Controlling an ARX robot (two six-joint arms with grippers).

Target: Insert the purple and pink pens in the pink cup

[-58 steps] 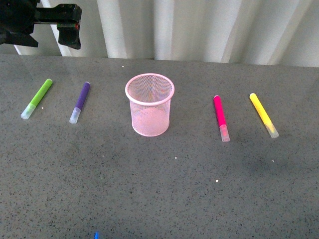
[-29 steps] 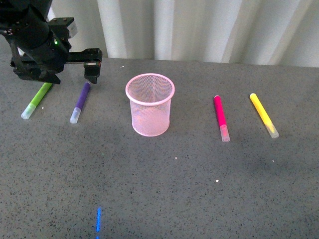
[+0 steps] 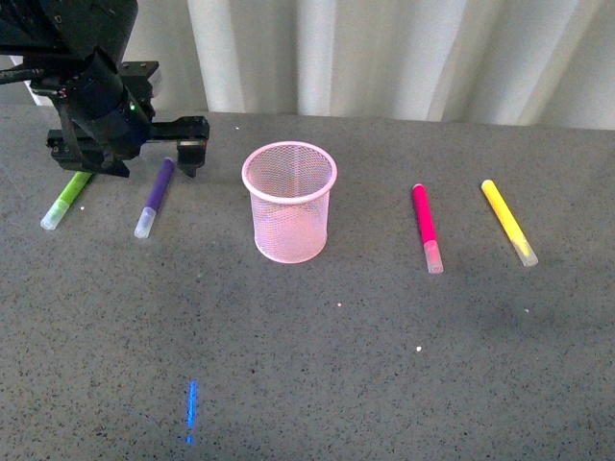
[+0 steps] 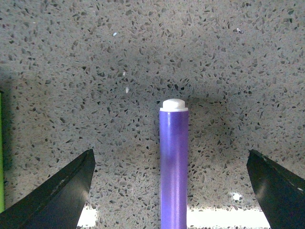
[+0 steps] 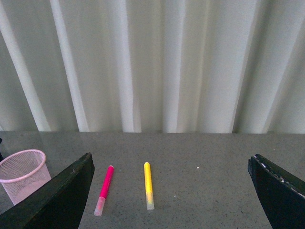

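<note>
1. The left gripper hung over the far end of the purple pen, its jaws spread wide and gripping nothing. In the left wrist view the pen ran up the middle of the gap, clear of both black fingers.
2. The purple pen lay flat on the speckled grey table, left of the pink cup and apart from it. Its white-plugged end pointed away from the robot and its pale cap pointed toward it.
3. The pink pen lay flat to the right of the cup, also with its cap toward the robot.
4. The cup stood upright between the two pens, touching neither.
5. The right gripper was spread wide with nothing in it, raised, and looking across the table toward a white curtain.
6. A lime green marker lay left of the purple pen, partly under the left arm. A yellow marker lay right of the pink pen.
7. Any print on the pens was too small to read.
</note>
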